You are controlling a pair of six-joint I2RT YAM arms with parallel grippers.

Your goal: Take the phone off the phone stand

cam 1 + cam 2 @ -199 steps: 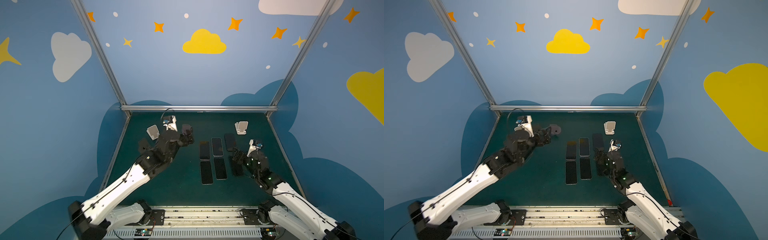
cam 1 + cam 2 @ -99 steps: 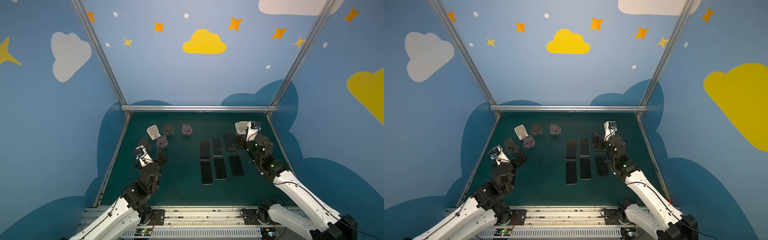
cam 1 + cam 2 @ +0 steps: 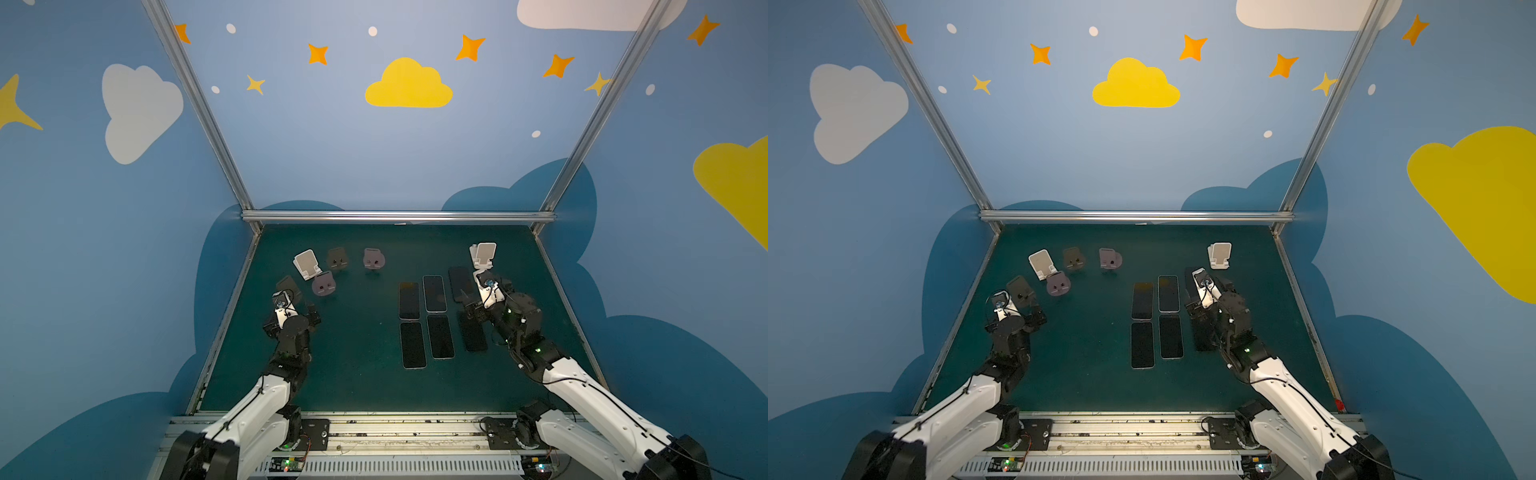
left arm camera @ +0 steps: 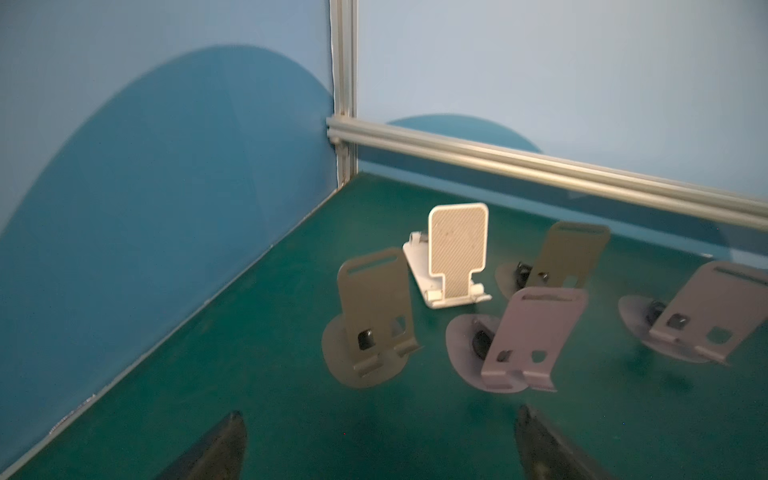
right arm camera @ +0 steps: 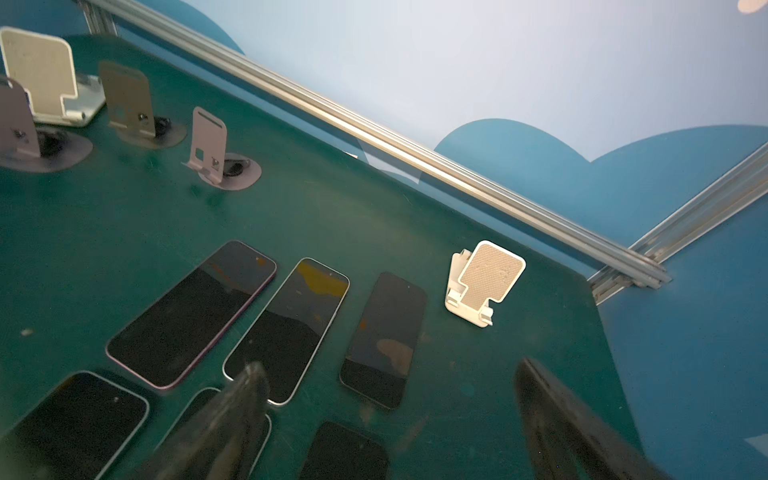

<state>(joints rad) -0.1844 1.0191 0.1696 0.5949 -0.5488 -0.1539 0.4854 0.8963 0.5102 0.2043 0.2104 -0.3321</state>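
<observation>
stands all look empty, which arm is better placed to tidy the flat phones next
Right. The right gripper hovers open over the phones lying flat; the left gripper is open too but faces the empty stands, away from them.

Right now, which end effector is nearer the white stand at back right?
Right. The right end effector is just short of the white stand, above the phones; the left end effector is far across the mat.
</observation>
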